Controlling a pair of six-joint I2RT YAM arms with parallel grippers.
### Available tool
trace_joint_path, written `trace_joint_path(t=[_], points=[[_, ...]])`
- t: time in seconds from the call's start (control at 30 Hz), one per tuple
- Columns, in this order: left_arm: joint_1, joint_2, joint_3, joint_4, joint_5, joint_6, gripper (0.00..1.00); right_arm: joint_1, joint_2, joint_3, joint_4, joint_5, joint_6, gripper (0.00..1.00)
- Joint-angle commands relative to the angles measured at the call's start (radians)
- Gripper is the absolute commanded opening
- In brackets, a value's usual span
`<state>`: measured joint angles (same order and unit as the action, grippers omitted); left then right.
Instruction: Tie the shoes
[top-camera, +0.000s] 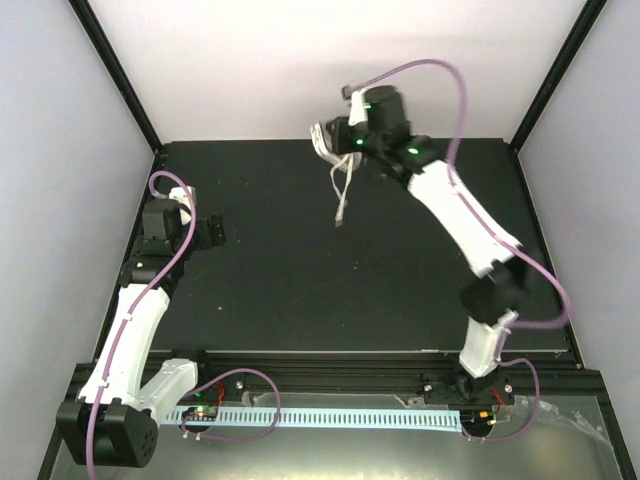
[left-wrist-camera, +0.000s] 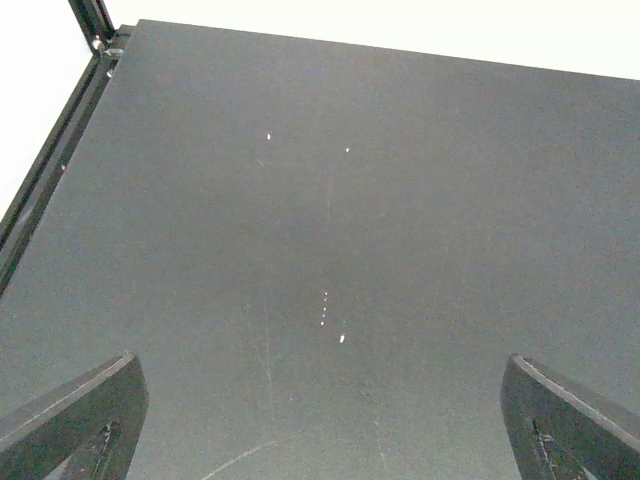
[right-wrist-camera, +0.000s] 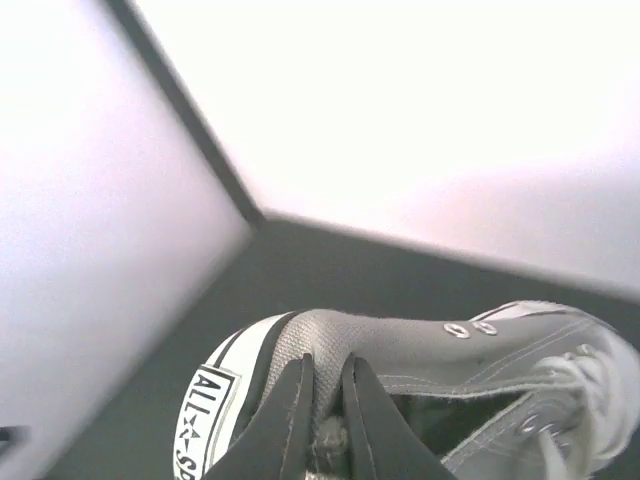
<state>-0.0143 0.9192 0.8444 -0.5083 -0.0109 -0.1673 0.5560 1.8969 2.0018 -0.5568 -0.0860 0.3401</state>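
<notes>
The right gripper (right-wrist-camera: 325, 375) was pinched together on the heel rim of the shoe (right-wrist-camera: 420, 345), one finger inside the collar and one outside. That grip on the stiff back edge probably served to carry or turn the shoe without touching the laces.

In the top view the shoe (top-camera: 322, 138) was at the far edge of the table (top-camera: 280, 270), near the centre from left to right and mostly hidden behind the wrist. It seemed to be raised off the surface. The laces (top-camera: 343, 192) hung loose and untied below it, toward the near side.

The left gripper (top-camera: 197, 228) hovered over the left side of the table, well apart from the shoe, with its fingers (left-wrist-camera: 80, 420) spread wide and nothing between them. Only bare mat lay under it.

Nothing stood between the arms. The dangling laces could drag or snag once the shoe was lowered, and the far wall (top-camera: 300, 60) stood close behind.
</notes>
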Motion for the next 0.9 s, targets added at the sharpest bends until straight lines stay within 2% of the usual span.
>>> trace_joint_path(t=[0.0,0.23,0.5,0.7,0.87], points=[[0.005,-0.030,0.018,-0.002,-0.022,0.014,0.99,-0.001,-0.311,-0.228,0.389,-0.194,-0.062,0.02],[0.005,-0.042,0.012,0.006,-0.026,0.018,0.99,-0.001,-0.484,-0.490,0.506,-0.246,-0.096,0.02],[0.005,-0.047,0.010,0.010,-0.029,0.022,0.99,-0.005,-0.650,-0.742,0.506,-0.062,-0.158,0.02],[0.005,-0.051,0.005,0.016,-0.017,0.022,0.99,-0.099,-0.724,-0.805,0.422,0.035,-0.244,0.02],[0.006,-0.056,0.004,0.017,-0.008,0.022,0.99,-0.176,-0.779,-0.789,0.377,0.040,-0.356,0.01]])
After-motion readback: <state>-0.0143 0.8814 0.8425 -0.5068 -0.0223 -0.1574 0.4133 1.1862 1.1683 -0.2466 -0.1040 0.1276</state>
